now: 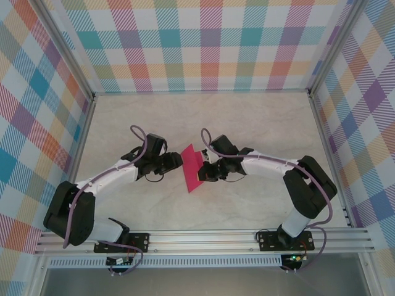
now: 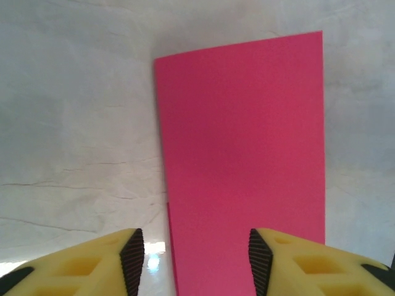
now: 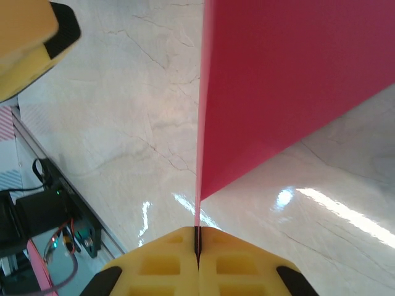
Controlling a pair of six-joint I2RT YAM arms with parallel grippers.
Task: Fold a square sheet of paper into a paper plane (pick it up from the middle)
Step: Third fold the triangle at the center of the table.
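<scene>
The square sheet of paper (image 1: 192,169) is magenta-pink and folded into a narrow rectangle, standing up off the table between the two grippers. My right gripper (image 1: 202,174) is shut on its edge. In the right wrist view the yellow jaws (image 3: 198,237) pinch the thin pink edge, and the sheet (image 3: 278,80) rises away from them on edge. My left gripper (image 1: 179,160) is at the sheet's left side with its jaws apart. In the left wrist view the paper (image 2: 241,142) faces the camera beyond the open gripper (image 2: 197,259), and no pad touches it.
The pale marbled tabletop (image 1: 247,123) is walled by plaid panels (image 1: 203,43) on three sides. An aluminium rail (image 1: 203,240) with both arm bases runs along the near edge. One finger of the left gripper (image 3: 37,37) shows in the right wrist view's top left corner.
</scene>
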